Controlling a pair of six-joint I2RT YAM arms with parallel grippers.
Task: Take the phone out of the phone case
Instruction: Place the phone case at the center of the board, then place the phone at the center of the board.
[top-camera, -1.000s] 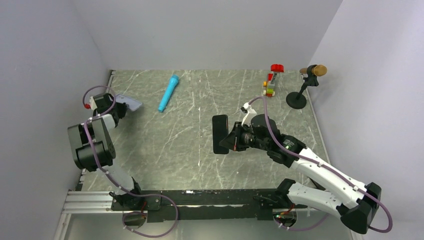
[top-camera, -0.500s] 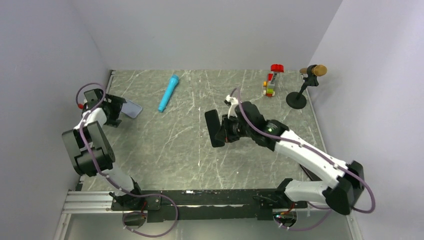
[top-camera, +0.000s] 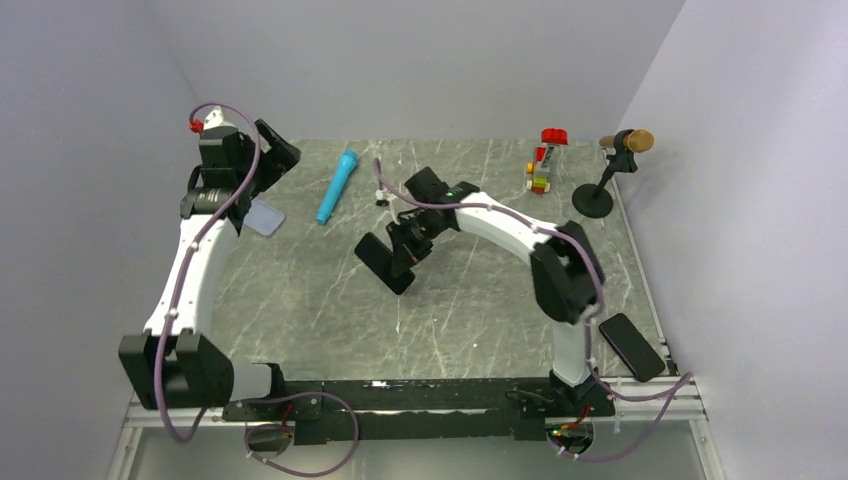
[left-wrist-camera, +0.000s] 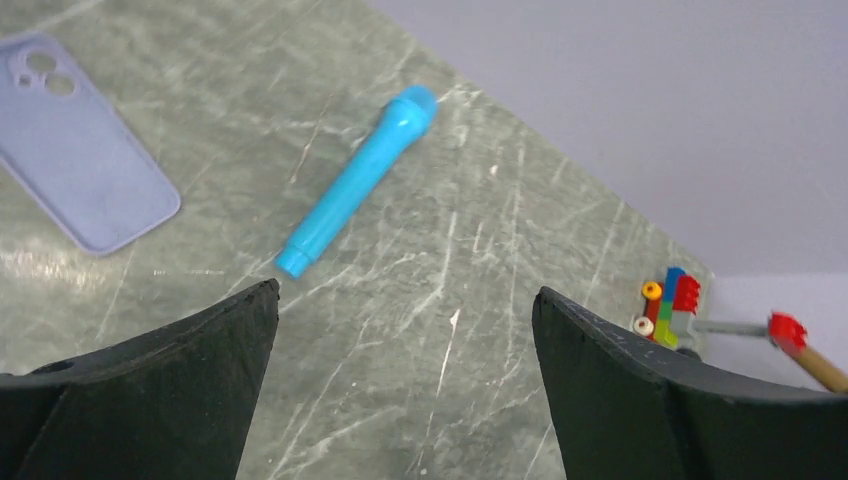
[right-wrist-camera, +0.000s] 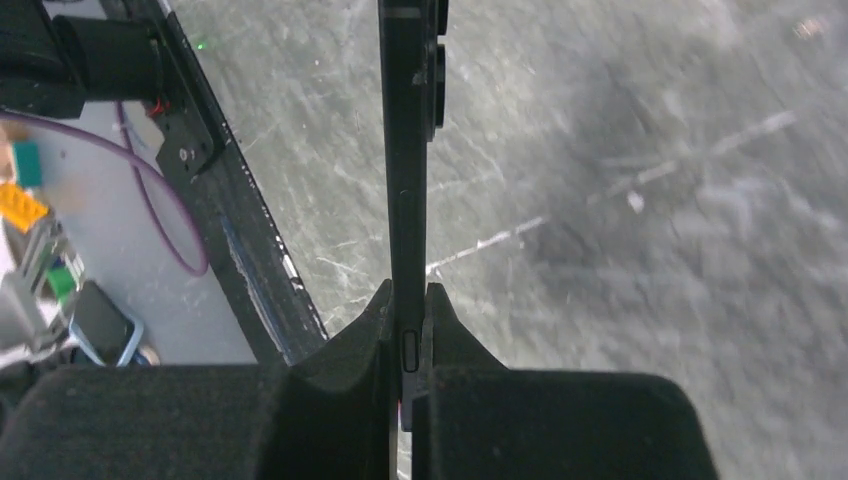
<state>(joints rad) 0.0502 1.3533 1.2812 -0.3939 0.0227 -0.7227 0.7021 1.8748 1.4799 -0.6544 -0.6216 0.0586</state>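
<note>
We seem to be in a robotics lab test cell: plain pale walls (top-camera: 420, 60) box in a marble-patterned table (top-camera: 450, 320), a metal mounting rail (top-camera: 170, 405) runs in front of the right gripper (top-camera: 405, 250), and toy bricks (top-camera: 541, 170) and a stand microphone (top-camera: 610, 170) sit well off to its right.

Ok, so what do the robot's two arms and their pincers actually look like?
The left arm and right arm share white link shells and bulky black joints, with a purple cable looping along each. A red fitting sits by the left wrist. The left pincer and right pincer have matte black, wedge-shaped fingers.
</note>
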